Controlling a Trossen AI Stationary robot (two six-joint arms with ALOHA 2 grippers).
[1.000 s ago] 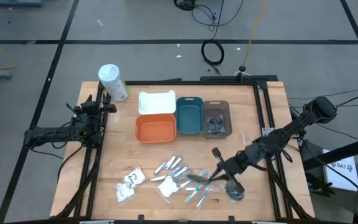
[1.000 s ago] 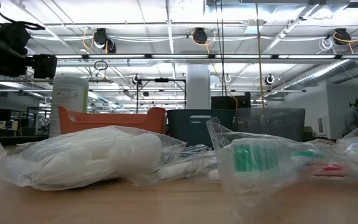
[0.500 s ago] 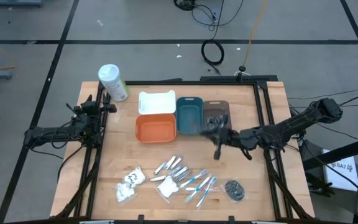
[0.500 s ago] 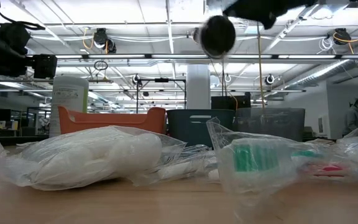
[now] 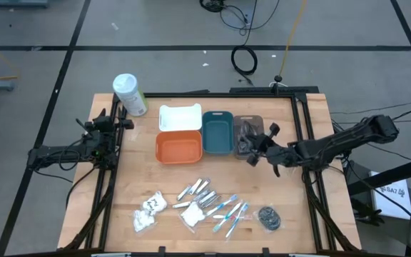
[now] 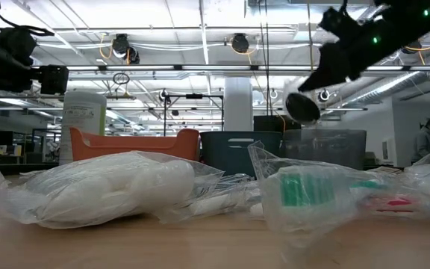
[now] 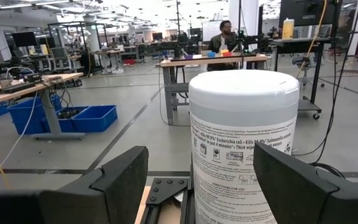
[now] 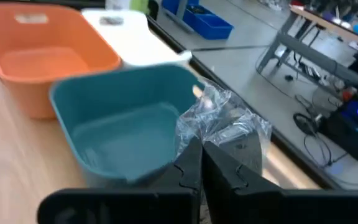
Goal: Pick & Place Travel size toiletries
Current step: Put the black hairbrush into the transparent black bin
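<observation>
My right gripper (image 5: 255,152) is shut on a dark round clear-wrapped packet (image 6: 302,107), held above the near end of the grey tray (image 5: 249,123), which holds more such packets. On the near part of the table lie toothbrushes (image 5: 228,214), small tubes (image 5: 198,191), white packets (image 5: 148,210) and another dark round packet (image 5: 268,218). My left gripper (image 5: 118,123) waits open at the table's left edge, facing the large white bottle (image 7: 244,146). My right gripper pinches the crumpled clear wrap (image 8: 224,127) of the packet between its two shut fingers (image 8: 191,163). The fingers reach in from the table's right, slanting slightly down. The dark round part (image 6: 302,107) hangs below the fingertips, clear of the tray and table.
The orange tray (image 5: 178,148), white tray (image 5: 180,118) and teal tray (image 5: 217,133) stand in a cluster left of the grey one. The white bottle (image 5: 129,94) stands at the far left corner. Bare wood lies between the trays and the toiletries.
My right gripper has come down from above the pile at the near right and swung toward the far edge to the grey tray, carrying the dark round packet lifted clear. It has turned from pointing near-left to far-left. It has stayed shut.
</observation>
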